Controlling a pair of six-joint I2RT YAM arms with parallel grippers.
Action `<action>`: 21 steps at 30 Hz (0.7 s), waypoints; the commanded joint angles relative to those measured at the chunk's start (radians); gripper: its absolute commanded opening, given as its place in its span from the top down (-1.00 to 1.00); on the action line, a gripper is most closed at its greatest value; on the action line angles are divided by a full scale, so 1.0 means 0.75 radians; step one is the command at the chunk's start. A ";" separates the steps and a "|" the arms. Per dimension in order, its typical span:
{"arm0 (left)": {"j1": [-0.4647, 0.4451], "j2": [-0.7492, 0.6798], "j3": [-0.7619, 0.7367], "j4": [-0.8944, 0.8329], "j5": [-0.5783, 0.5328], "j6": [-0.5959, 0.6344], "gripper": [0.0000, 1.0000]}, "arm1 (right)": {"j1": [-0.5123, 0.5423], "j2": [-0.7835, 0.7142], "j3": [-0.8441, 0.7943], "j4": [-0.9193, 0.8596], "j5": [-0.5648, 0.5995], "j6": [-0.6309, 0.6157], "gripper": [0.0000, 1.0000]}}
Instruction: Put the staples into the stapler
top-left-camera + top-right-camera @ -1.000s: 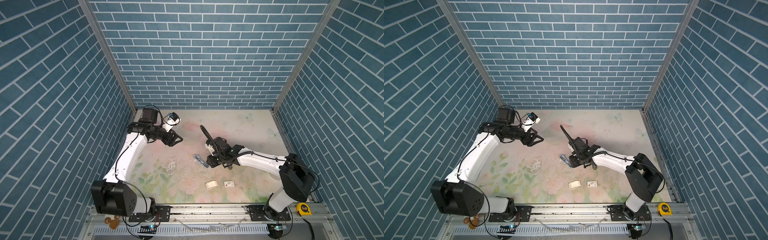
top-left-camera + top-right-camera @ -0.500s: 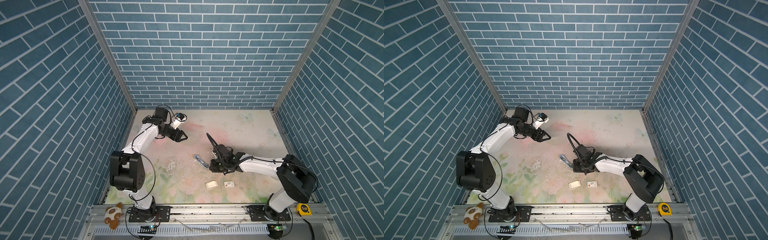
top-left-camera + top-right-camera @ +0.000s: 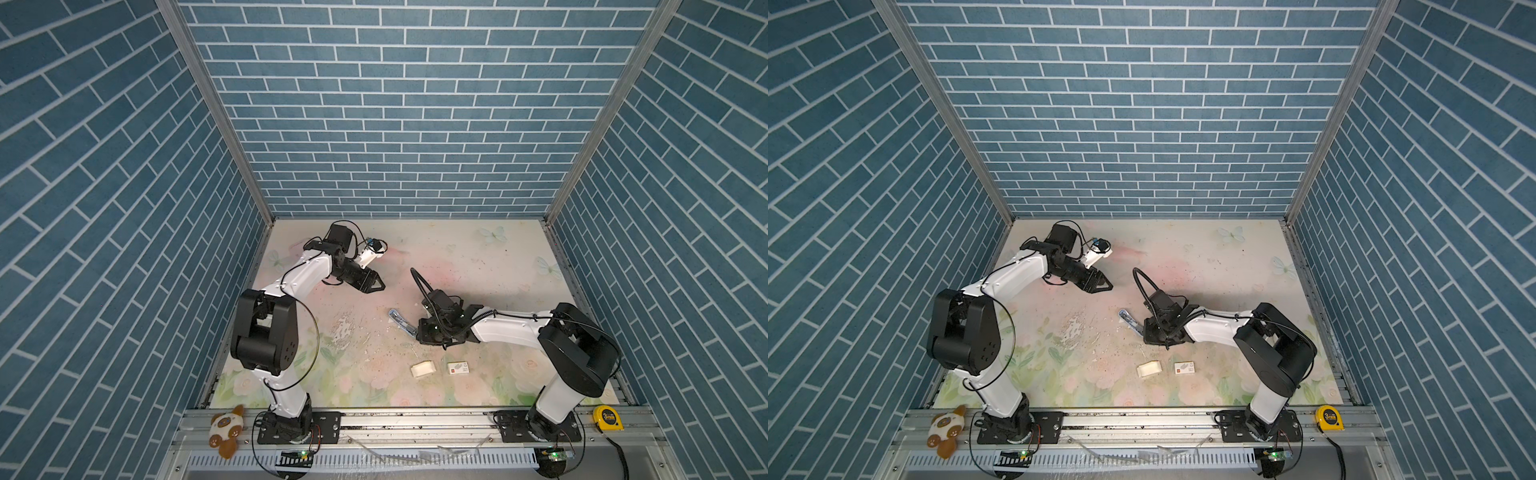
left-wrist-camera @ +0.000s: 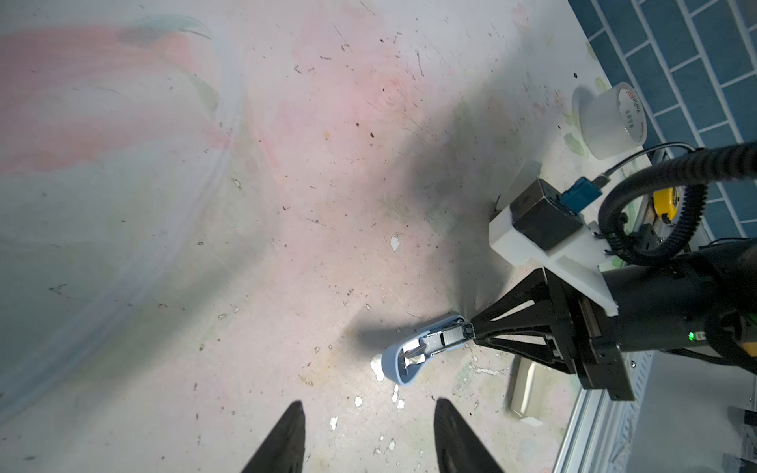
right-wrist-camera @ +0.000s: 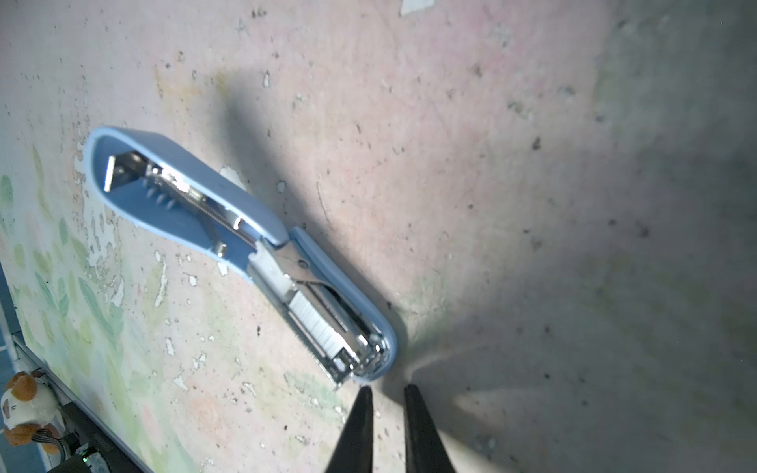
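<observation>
front rail (image 3: 415, 419): nearest you, it carries a plush toy (image 3: 224, 428) at its left end and a yellow tape measure (image 3: 608, 417) at its right end, both off the table (image 3: 457, 257).
card tray (image 3: 423, 369): you see it white and flat on the near part of the table, just left of the sleeve and apart from it.
sleeve (image 3: 458, 368): white with a red mark, it lies flat, nearer you than your right gripper.
right gripper (image 5: 387, 391): it sits low over the table and points at the stapler's front end. Its fingertips stand a narrow gap apart with nothing between them. They are just beside that end, and you cannot tell whether they touch it.
stapler (image 5: 229, 229): light blue, it lies near the middle of the table, opened out flat, with the lid swung back away from your right gripper and the metal channel facing up.
staples (image 5: 313, 323): a short silvery strip lies in the open channel, at the end nearest your right gripper.
left gripper (image 4: 368, 403): farther back and left of the middle, it hangs above the table well apart from the stapler, pointing toward it. Its fingers are partly spread and hold nothing.
</observation>
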 commanded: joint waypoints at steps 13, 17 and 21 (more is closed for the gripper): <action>-0.082 0.061 -0.118 0.039 -0.027 -0.126 0.07 | -0.042 0.032 0.000 0.044 -0.038 0.038 0.66; -0.087 0.058 -0.134 0.053 -0.035 -0.135 0.07 | -0.047 0.045 0.014 0.019 -0.038 0.033 0.66; -0.090 0.077 -0.145 0.051 -0.011 -0.138 0.07 | -0.053 0.057 0.016 0.010 -0.043 0.029 0.67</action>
